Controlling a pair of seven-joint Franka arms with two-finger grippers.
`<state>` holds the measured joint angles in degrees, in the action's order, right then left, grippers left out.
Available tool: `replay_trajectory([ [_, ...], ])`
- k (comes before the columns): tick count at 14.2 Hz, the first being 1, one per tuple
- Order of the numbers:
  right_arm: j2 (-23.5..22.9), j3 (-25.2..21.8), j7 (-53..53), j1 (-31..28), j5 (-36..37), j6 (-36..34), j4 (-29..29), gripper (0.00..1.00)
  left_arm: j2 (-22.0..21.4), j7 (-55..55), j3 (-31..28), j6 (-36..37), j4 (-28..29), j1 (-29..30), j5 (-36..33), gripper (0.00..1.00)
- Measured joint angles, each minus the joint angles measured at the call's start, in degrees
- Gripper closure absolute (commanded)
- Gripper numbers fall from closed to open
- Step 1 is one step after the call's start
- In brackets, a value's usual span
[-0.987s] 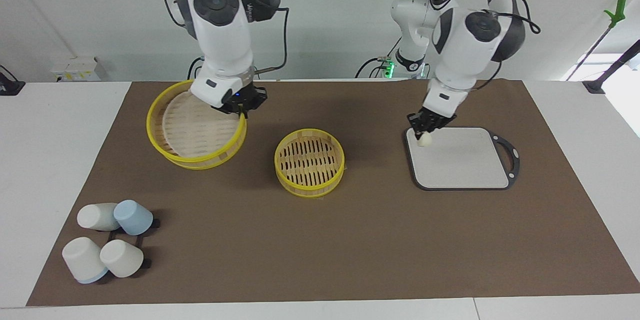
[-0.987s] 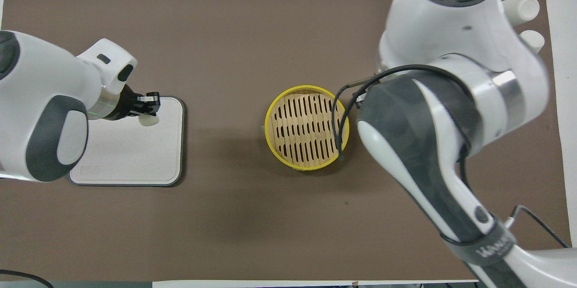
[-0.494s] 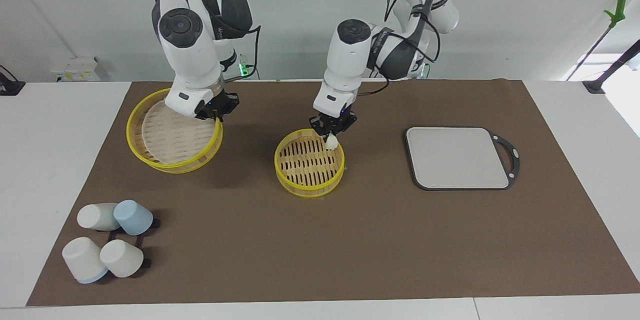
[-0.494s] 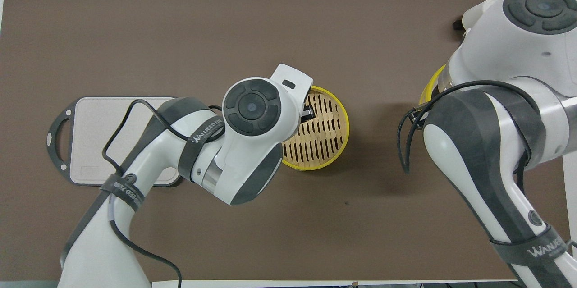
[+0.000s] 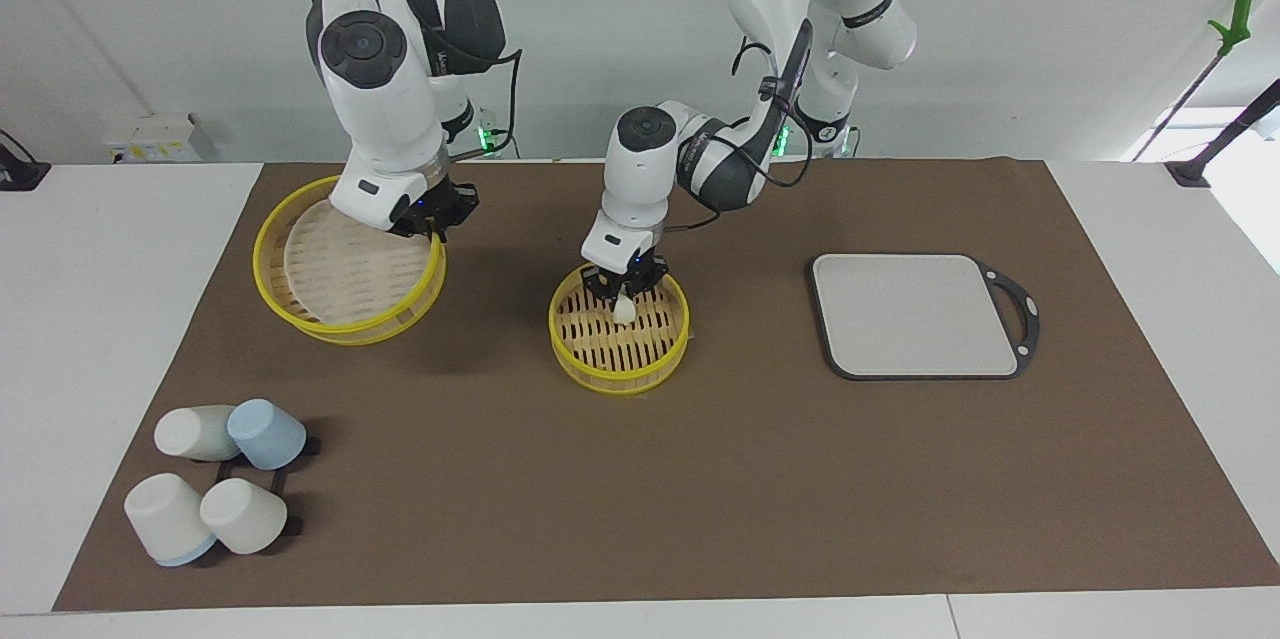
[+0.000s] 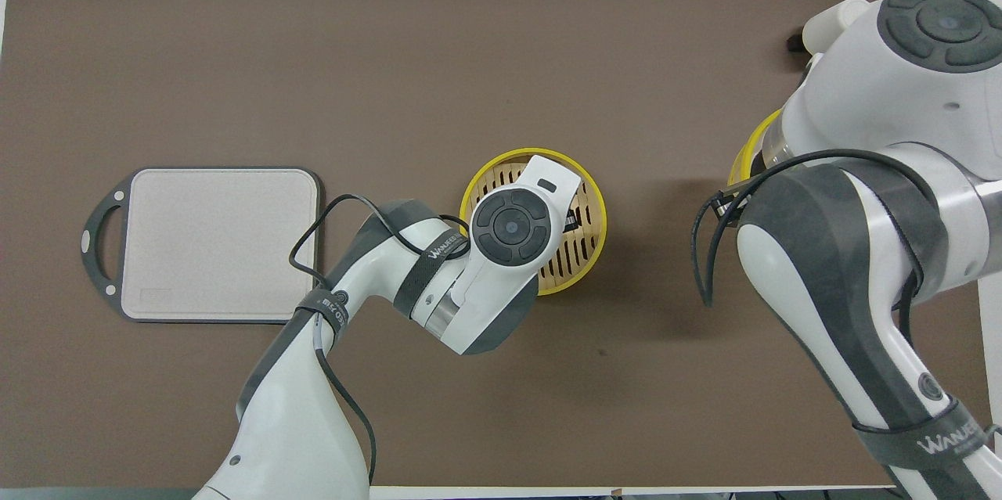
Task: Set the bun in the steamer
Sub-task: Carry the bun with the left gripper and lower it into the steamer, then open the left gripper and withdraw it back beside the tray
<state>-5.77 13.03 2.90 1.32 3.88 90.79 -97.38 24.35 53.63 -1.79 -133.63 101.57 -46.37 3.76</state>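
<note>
The steamer basket (image 5: pixel 620 377) stands at the middle of the brown mat; it also shows in the overhead view (image 6: pixel 601 212). My left gripper (image 5: pixel 624 295) reaches down into it, shut on the cream-white bun (image 5: pixel 625 312), which hangs low over the slatted floor. I cannot tell whether the bun touches the floor. In the overhead view the left wrist hides the gripper and the bun. My right gripper (image 5: pixel 432 217) is shut on the rim of the steamer lid (image 5: pixel 335 274) and holds it tilted over the mat toward the right arm's end.
A grey square board (image 5: pixel 915 314) with a handle lies toward the left arm's end, also in the overhead view (image 6: pixel 219 242). Several white and blue cups (image 5: pixel 215 489) lie at the mat's corner farthest from the robots, at the right arm's end.
My left gripper carried the bun from the grey board to the steamer and lowered it into the basket. My right gripper moved the lid a little toward the right arm's end.
</note>
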Motion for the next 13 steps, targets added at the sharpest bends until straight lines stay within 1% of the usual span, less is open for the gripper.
replay_trajectory([
  [1, 0.01, 0.01, 0.00, 0.00, 0.00, 0.16, -0.10, 1.00, 0.29, 0.00, -0.02, -0.35, 0.03, 0.00, 0.00, 0.28],
  [2, 0.01, 0.01, 0.00, 0.01, 0.00, 0.26, -0.16, 1.00, 0.34, 0.06, -0.03, -0.49, 0.03, 0.00, 0.00, 0.07],
  [3, 0.02, 0.02, 0.00, 0.02, 0.00, 0.29, -0.20, 1.00, 0.33, 0.25, -0.06, -0.51, 0.03, 0.00, 0.00, 0.00],
  [6, 0.03, 0.08, 0.00, 0.06, 0.00, 0.41, -0.23, 1.00, 0.27, 1.05, -0.42, -0.42, 0.02, 0.02, -0.01, 0.00],
  [8, 0.04, 0.12, 0.00, 0.09, 0.00, 0.76, -0.23, 1.00, -0.55, 1.09, -1.11, 1.47, -0.14, 0.47, -0.01, 0.00],
  [10, 0.04, 0.13, 0.00, 0.31, 0.00, 1.34, -0.25, 1.00, -3.64, 0.19, -1.71, 7.53, -0.69, 3.14, -0.16, 0.00],
  [12, 0.04, 0.20, -0.08, 0.99, -0.23, 2.96, -0.34, 1.00, -8.58, -6.64, -2.05, 16.41, -0.95, 8.17, -0.35, 0.00],
  [13, 0.00, 0.21, -1.30, 2.45, -0.78, 5.07, -0.45, 1.00, -11.26, -11.34, -2.15, 20.59, -1.00, 11.58, -0.36, 0.00],
])
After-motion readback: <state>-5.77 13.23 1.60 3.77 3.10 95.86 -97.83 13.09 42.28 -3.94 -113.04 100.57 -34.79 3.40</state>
